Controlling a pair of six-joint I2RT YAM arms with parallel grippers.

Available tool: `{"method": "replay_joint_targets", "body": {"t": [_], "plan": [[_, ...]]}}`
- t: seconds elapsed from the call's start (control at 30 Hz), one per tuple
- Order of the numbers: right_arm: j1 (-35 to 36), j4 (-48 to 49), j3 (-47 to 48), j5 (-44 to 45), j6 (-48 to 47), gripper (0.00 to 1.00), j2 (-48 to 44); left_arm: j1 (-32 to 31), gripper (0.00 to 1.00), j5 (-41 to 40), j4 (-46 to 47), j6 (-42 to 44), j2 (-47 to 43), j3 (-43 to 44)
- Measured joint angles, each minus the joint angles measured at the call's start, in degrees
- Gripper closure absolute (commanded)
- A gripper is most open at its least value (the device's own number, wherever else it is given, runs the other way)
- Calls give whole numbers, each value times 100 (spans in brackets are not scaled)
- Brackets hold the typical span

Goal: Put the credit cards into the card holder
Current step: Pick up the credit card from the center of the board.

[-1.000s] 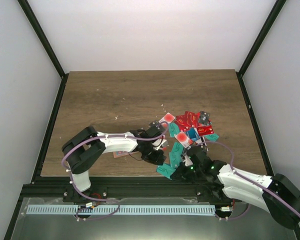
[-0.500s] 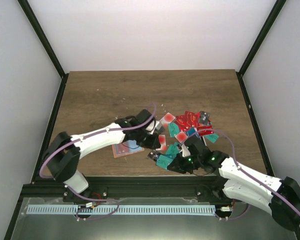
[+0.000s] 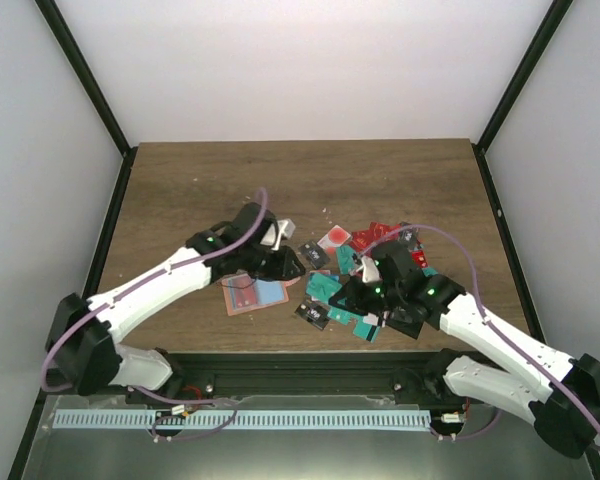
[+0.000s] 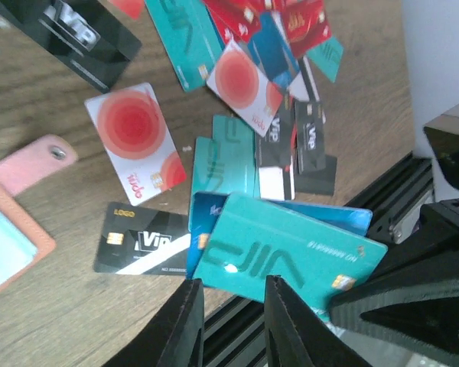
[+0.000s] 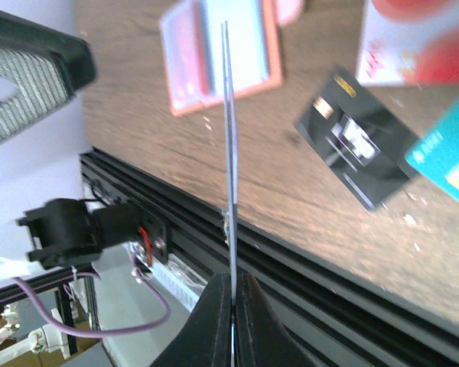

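Wooden tabletop [image 3: 180,190] is being occupied left of centre by the open card holder [image 3: 257,295]. Just beside it, the left gripper [image 4: 231,287] is being kept narrowly parted, empty. A teal card [image 4: 291,256] is being pinched by the right gripper [image 5: 231,281] near the scattered credit cards [image 3: 380,242].

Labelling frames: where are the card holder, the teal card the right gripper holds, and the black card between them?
card holder [image 3: 268,293]: top view, on its blue inner pocket.
held teal card [image 4: 291,256]: left wrist view, middle of its face.
black card [image 4: 141,243]: left wrist view, on its VIP mark.
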Motion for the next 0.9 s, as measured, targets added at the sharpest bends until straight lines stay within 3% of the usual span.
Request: {"method": "replay_joint_targets", "body": {"t": [0.27,0.53,0.7,0.9], "plan": [[-258,1049,426,-240,-304,99,79,1403,58,713,1156,-796,-1565,-1117],[-348,1963,426,-1147,-476,99,98,1775,56,1871,2583,-1012,-1473,-1672],[-376,2291,426,-1523,-479,99,98,1784,63,2371,3449,-1213,-1456,-1902],[-417,2369,426,-1700,-481,99,98,1784,82,2653,4087,-1495,-1471,-2114]]}}
